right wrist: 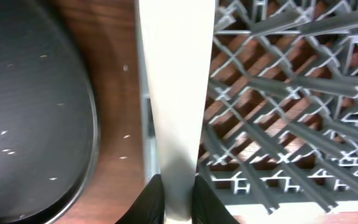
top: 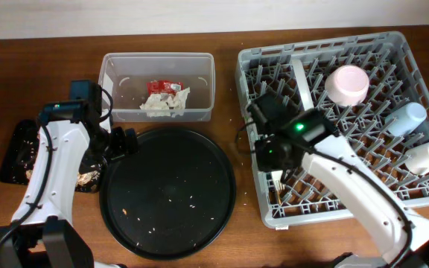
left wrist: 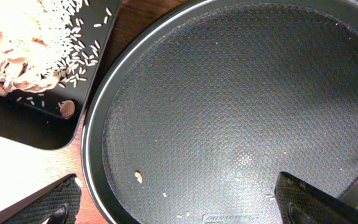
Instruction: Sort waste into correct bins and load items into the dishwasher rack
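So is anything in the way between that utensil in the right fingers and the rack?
Nothing visible. The utensil, pinched in the right fingers, is at the rack's left edge, and the slots beside it are bare. The pink bowl and cups sit on its far side.

Soft, even overhead light leaves faint shadows on the tabletop (top: pixel 51 52). The round black tray (left wrist: pixel 241 93) shows a dull sheen and crisp texture. Close up, the white utensil (right wrist: pixel 173 93) is blurred, washed out.
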`<state>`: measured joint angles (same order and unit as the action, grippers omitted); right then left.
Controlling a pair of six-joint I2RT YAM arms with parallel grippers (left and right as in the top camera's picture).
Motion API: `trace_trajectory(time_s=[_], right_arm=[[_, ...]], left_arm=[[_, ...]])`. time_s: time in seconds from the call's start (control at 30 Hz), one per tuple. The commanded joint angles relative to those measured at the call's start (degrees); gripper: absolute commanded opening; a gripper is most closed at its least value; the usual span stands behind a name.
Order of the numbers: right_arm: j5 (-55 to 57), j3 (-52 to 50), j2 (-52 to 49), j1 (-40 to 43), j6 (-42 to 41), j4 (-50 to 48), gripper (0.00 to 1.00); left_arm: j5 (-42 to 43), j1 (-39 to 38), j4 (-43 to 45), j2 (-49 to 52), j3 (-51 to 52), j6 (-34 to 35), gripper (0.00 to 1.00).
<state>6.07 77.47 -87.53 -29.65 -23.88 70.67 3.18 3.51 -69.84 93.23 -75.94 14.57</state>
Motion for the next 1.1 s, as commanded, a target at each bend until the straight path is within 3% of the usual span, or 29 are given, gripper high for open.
trace_trajectory(time_s=[0.0,0.2,0.27,0.37,0.47,0.53,0.6,0.73,0.83,0.9,1.07], right_arm=[[0.4,-3.5,-1.8,1.8,2.6,-1.1,0.17],[0.5,-10.1,-1.9,1.9,2.7,-9.5,0.18],[0.4,-10.0,-1.9,1.9,2.6,-10.6,0.36],[-1.2,-10.0,-1.8,1.9,1.8,-10.9,0.45],[-4.0,-8.9,0.5,2.1,-1.2,-11.2,0.47],[-6.0,-6.8,3.6,2.9,-0.1,-11.1,0.57],[-10.0,-4.9,7.8,5.9,2.1,-11.4,0.72],[-25.1,-4.3,11.2,17.1,10.7,-11.7,0.78],[-25.4,-4.3,11.0,25.0,16.4,-5.8,0.93],[-21.1,-4.3,11.0,28.6,16.4,-0.6,0.98],[-15.8,-5.7,16.7,29.7,15.8,3.2,0.98]], left_arm=[[0.0,0.0,0.0,0.0,0.2,0.6,0.99],[0.0,0.0,0.0,0.0,0.2,0.6,1.00],[0.0,0.0,0.0,0.0,0.2,0.6,0.99],[0.0,0.0,0.0,0.0,0.2,0.6,0.99],[0.1,-0.2,0.2,0.0,0.2,-0.2,0.99],[2.8,-0.7,0.6,0.0,0.2,-2.8,0.99],[7.9,-2.8,1.1,0.0,0.2,-5.8,0.99],[8.3,-11.7,3.5,0.0,0.2,-9.9,0.99],[-0.1,-18.7,1.6,0.0,0.2,-12.4,0.99],[-2.4,-17.2,-3.3,0.0,0.2,-7.0,0.99],[1.0,-10.1,-6.0,-7.2,0.9,-7.0,0.99]])
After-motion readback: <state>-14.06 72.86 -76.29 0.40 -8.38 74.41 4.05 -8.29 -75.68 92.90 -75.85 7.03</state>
